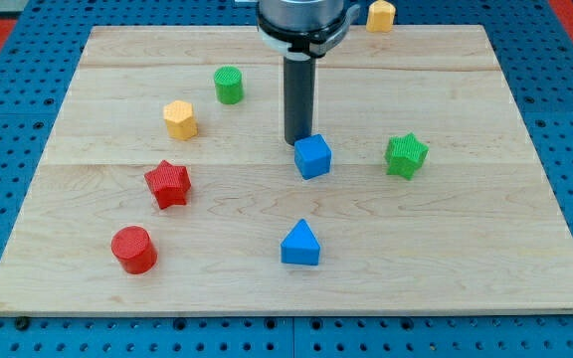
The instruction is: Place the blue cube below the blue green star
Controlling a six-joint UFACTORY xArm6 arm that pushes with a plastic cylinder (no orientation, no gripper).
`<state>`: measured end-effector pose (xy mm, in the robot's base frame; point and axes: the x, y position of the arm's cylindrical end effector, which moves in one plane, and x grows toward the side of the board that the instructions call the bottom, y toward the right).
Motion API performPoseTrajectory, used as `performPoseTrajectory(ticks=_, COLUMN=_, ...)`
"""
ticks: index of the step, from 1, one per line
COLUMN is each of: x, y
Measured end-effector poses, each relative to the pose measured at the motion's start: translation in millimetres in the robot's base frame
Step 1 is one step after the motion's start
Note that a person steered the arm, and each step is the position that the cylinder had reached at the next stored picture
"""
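The blue cube (312,156) lies near the board's middle. The green star (406,155) lies to its right at about the same height in the view, a gap between them. My tip (297,143) stands just above and slightly left of the blue cube, touching or nearly touching its upper left edge. The dark rod rises from there to the arm's head at the view's top.
The wooden board (485,249) also holds a green cylinder (229,85), a yellow hexagonal block (180,118), a red star (168,183), a red cylinder (133,249) and a blue triangular block (300,244). A second yellow block (380,15) sits at the top edge.
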<state>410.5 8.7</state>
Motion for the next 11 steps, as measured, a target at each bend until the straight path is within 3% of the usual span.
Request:
performPoseTrajectory(ticks=2, x=20, y=33)
performPoseTrajectory(ticks=4, x=21, y=-12)
performPoseTrajectory(ticks=5, x=44, y=-31)
performPoseTrajectory(ticks=7, x=50, y=77)
performPoseTrajectory(ticks=9, x=48, y=127)
performPoseTrajectory(ticks=10, x=49, y=138)
performPoseTrajectory(ticks=11, x=28, y=91)
